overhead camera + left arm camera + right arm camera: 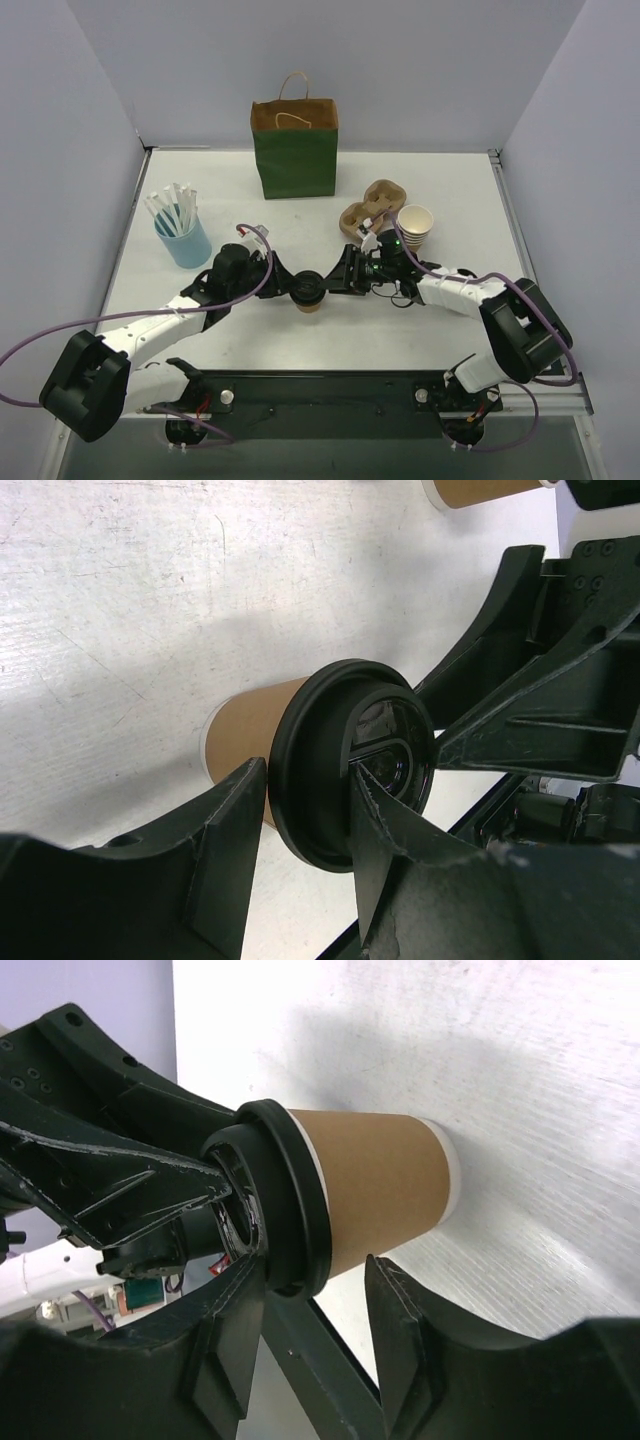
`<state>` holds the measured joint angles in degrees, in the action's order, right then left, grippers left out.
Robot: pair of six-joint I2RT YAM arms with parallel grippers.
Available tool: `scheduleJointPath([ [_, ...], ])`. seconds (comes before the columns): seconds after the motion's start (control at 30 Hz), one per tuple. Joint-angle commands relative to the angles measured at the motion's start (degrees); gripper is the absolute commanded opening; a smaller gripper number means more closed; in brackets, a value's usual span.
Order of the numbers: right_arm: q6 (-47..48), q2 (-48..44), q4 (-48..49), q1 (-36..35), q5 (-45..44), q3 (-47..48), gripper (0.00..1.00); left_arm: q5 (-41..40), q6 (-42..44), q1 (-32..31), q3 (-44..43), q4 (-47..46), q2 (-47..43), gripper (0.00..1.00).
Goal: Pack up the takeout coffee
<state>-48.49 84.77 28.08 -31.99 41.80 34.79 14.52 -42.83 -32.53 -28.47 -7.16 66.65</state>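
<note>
**pourover_pete:** how did the takeout coffee (309, 293) look to you, handling-wise? It stood upright mid-counter (330, 340), right between the two arms

**kraftcup:** light and squishy, I'd guess. Thin paper wall, so a hard squeeze round the middle would probably dent it or pop the lid (330, 770). The stiff bit was up top, where the black plastic rim braces the paper, so I'd grab there or just below. Couldn't tell if it was full, so I'd treat it as sloshy and keep it level

**pourover_pete:** and the claws?

**kraftcup:** the left claw (305, 800) was rolled sideways, one finger under the lid rim against the wall and the other over the lid top. Both were touching, so it read as a pinch on the lid. The right claw (315, 1290) was part shut, its fingers either side of the lid rim, but I couldn't tell if it had a grip

**pourover_pete:** where would it go?

**kraftcup:** a pulp carrier (380, 190) sat just past the right arm, and I couldn't tell if its wells were free. Beside it was a stack of tan cups (415, 235), the top one white inside with nothing in it. The green paper bag (295, 165) stood open at the back, its inside hidden from that angle. The blue tumbler (188, 248) off to the left held white sticks (175, 208), straws or stirrers, too small to say which
</note>
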Motion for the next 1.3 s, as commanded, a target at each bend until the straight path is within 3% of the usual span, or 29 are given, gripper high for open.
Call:
scheduleJointPath([
  [0.0, 2.43, -3.65, -9.17, 2.72, -3.31, 2.56, 0.45, -5.47, 4.68, 0.28, 0.87, 10.58, 2.25, 0.47],
  [0.63, 3.93, 0.3, -10.59, 3.25, 1.88, 8.9, 0.36, -5.12, 4.33, -0.16, 0.26, 9.71, 3.22, 0.47],
  [1.0, 0.6, 6.81, -2.68, 0.52, 2.23, 5.57, 0.33, -5.91, 3.72, -0.69, 1.4, 8.92, 3.57, 0.47],
  [1.27, 2.96, 6.73, -5.66, 2.28, -6.81, -2.26, 0.22, -7.31, 3.01, -0.78, 3.68, 8.04, 5.24, 0.46],
])
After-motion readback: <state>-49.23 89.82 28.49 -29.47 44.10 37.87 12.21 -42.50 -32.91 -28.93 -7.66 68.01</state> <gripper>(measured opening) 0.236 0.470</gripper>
